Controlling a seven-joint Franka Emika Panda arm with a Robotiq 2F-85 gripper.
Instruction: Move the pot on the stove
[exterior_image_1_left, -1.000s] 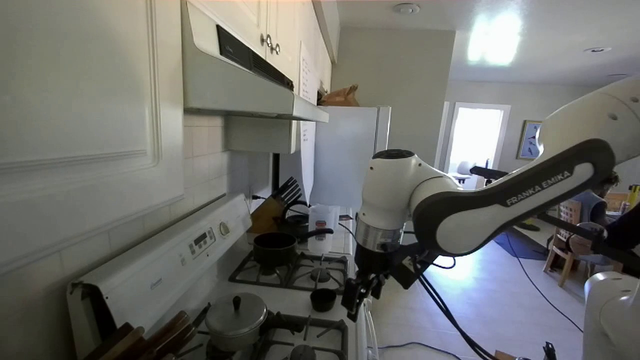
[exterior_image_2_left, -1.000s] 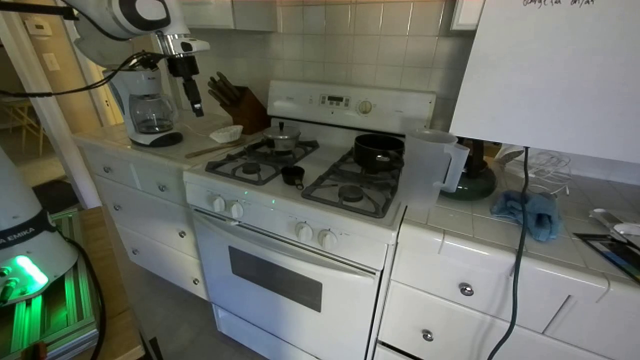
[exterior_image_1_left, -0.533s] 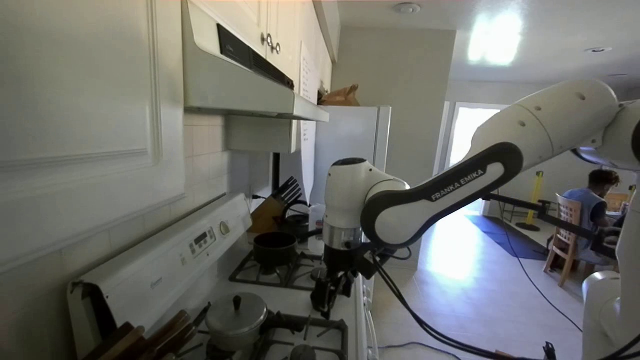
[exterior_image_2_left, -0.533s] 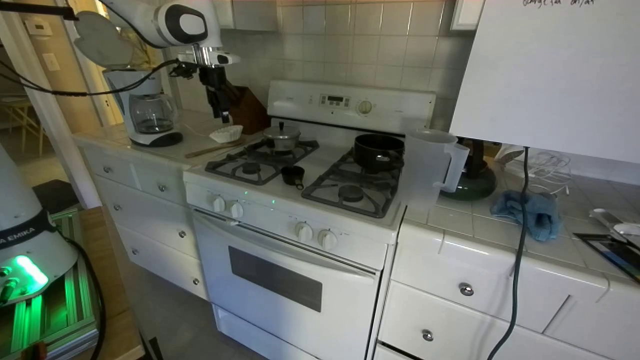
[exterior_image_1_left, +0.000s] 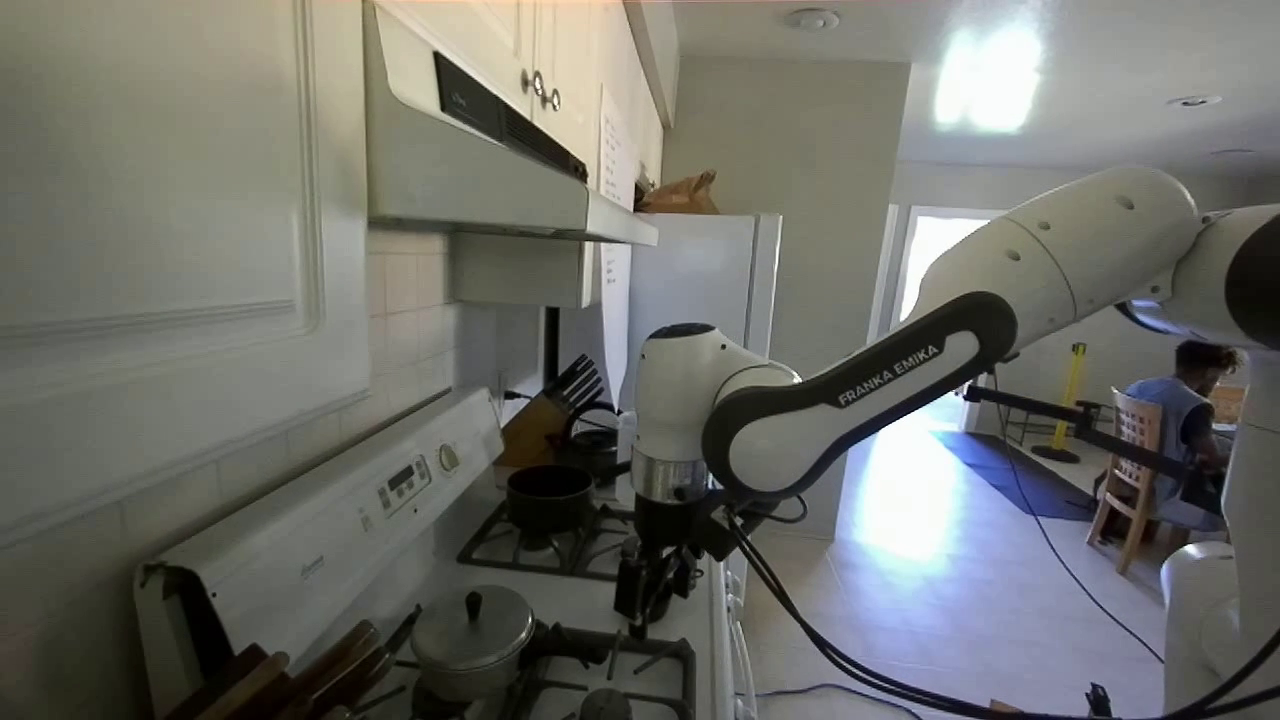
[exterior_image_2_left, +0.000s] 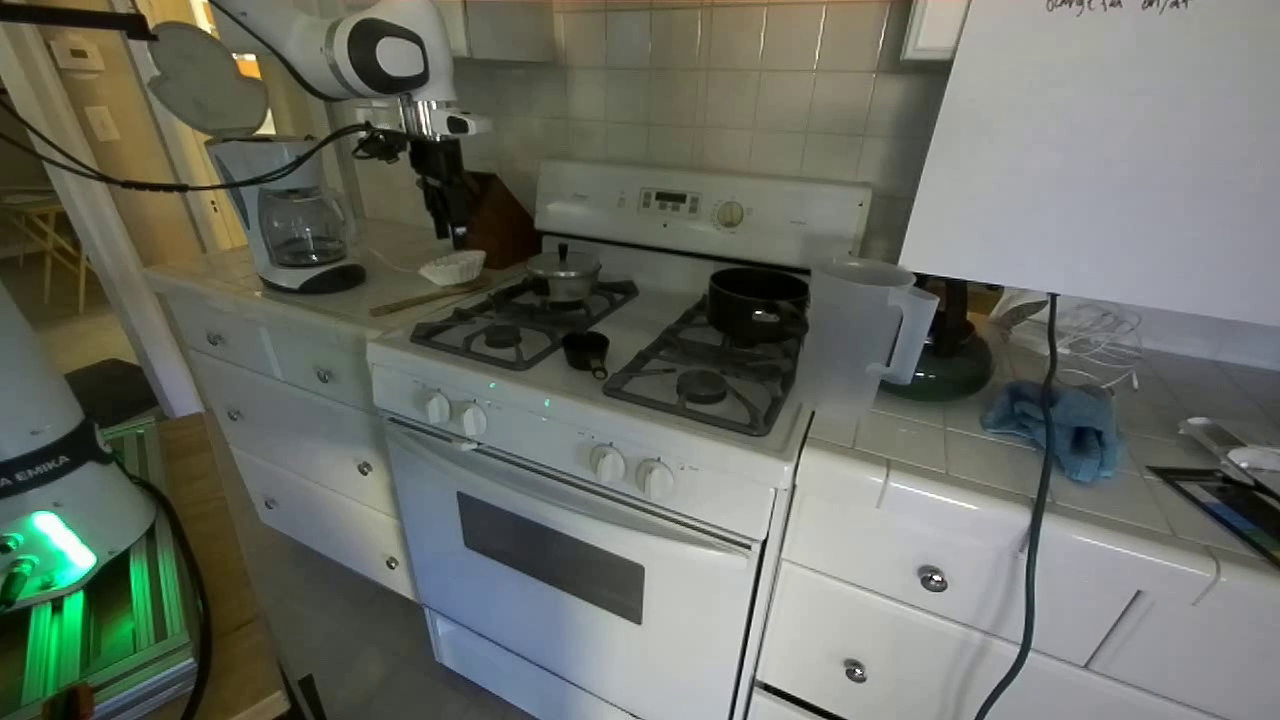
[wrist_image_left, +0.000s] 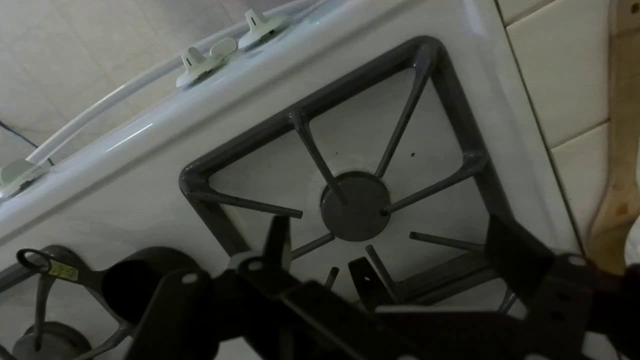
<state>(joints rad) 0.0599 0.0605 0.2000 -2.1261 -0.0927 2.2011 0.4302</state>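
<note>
Silvery-grey metal forms the small round lidded pot (exterior_image_2_left: 565, 281), sitting on the rear half of a dark burner grate (wrist_image_left: 460, 110) of the white kitchen range (exterior_image_2_left: 545, 430); the step in hand is probably the approach, since the parted jaws hold nothing. Next they likely need to travel toward the raised white back panel (exterior_image_2_left: 690, 225), settle astride the pot's black knob (exterior_image_1_left: 474, 606), then close. Relative to the jaws, hanging over the range's front part, the pot lies well apart, nearer that panel

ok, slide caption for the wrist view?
Open hand above the stove, front burner near centre, small black cup at left.
</note>
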